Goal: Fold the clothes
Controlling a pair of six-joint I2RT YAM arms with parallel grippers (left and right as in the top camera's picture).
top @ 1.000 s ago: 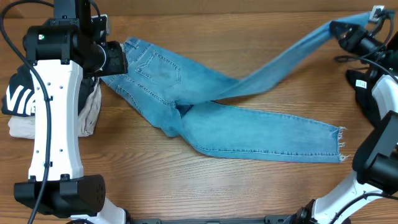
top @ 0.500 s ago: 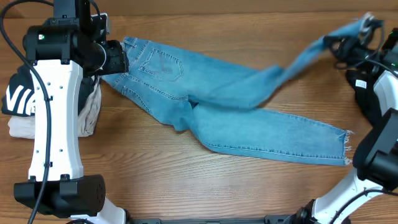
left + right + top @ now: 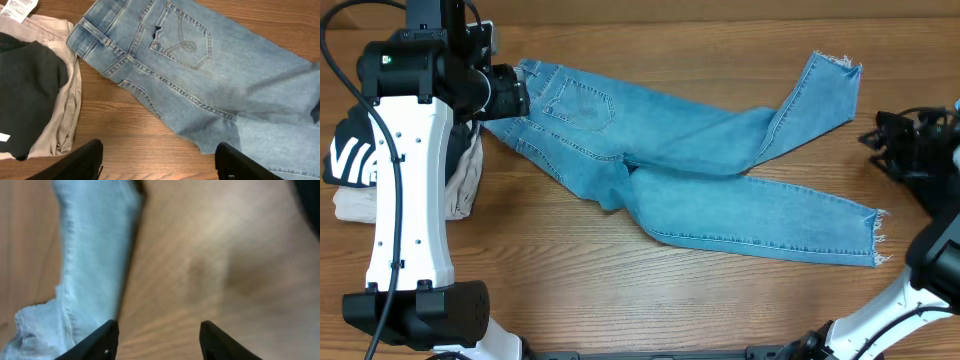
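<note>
Far left of your left pincer (image 3: 161, 167) sits a pile of clothes: a beige garment (image 3: 62, 112) carrying a black garment (image 3: 25, 92), with a white label (image 3: 20, 7) at its far edge; from overhead a black top with white lettering (image 3: 348, 152) shows on that pile, partly hidden by the arm.

Your left pincer stands wide, its fingers well apart and nothing between them; it hangs over bare wooden surface (image 3: 115, 125), with the pile to its left and the jeans (image 3: 200, 75) ahead and to its right.

The jeans lie flat on the surface, back pocket (image 3: 182, 37) up, waistband nearest the left pincer; both legs run out toward your right pincer (image 3: 892, 137). The nearer leg lies straight with a frayed hem (image 3: 875, 235); the farther leg bends upward, and its frayed hem (image 3: 835, 64) stops near the right pincer, apart from it.

Your right pincer is parted and holds nothing; bare surface shows between its fingers; the denim leg lies to the left of its left finger (image 3: 102, 340), not touching.
</note>
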